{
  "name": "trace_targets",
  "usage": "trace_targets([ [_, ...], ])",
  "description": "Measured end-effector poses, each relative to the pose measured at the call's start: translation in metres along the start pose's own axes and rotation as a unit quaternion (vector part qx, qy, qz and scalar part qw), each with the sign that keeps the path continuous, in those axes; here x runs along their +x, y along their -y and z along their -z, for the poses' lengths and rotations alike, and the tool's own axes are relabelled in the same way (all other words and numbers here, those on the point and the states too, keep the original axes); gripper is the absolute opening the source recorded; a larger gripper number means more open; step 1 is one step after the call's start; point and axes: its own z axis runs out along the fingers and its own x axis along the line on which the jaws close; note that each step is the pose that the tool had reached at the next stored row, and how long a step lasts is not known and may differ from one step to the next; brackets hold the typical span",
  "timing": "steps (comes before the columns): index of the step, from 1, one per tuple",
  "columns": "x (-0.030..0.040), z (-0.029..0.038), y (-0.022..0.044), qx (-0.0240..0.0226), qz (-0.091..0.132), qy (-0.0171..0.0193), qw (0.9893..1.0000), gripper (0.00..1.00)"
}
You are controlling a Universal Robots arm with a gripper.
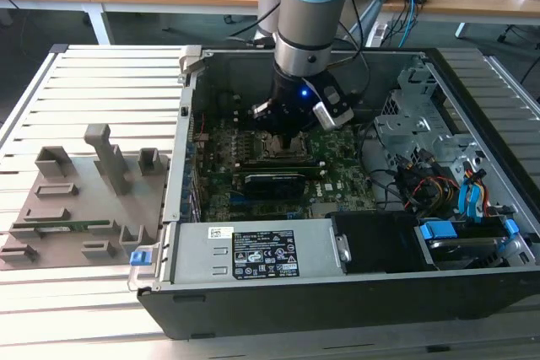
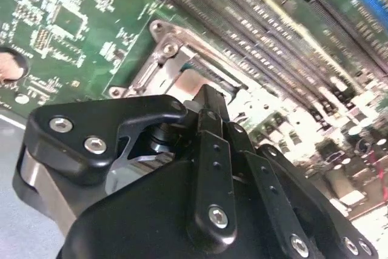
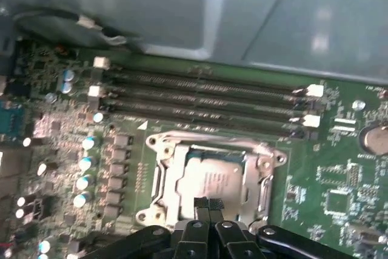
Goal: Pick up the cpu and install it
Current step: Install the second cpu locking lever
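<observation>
First wrist view: the cpu (image 3: pixel 209 180) lies flat in the socket frame (image 3: pixel 212 177) on the motherboard (image 3: pixel 339 204), just past the closed jaws of the gripper (image 3: pixel 209 205), which grasp nothing. Exterior view shows the gripper (image 1: pixel 287 134) low inside the open case (image 1: pixel 337 292).

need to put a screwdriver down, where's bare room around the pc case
Free: the slatted table behind the grey fixture tray, and the strip in front of the case. Crowded: inside the case, where the gripper hangs over the cpu in its socket, and the cable-filled drive bay on the exterior view's right.
</observation>
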Motion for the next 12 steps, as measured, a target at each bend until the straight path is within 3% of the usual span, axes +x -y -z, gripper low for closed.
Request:
trace_targets([
  [2,-0.0006,0.0117,-0.0065,0.0098,0.000,-0.0012,1.0000,0.11],
  [5,-0.0002,0.0418,-0.0102,0.0132,0.000,-0.0017,0.9999,0.11],
  [6,-0.0001,0.0466,-0.0105,0.0133,0.000,-0.0017,0.9999,0.11],
  [8,0.0000,0.0512,-0.0107,0.0133,0.000,-0.0017,0.9999,0.11],
  [12,0.0000,0.0519,-0.0107,0.0133,0.000,-0.0017,0.9999,0.11],
])
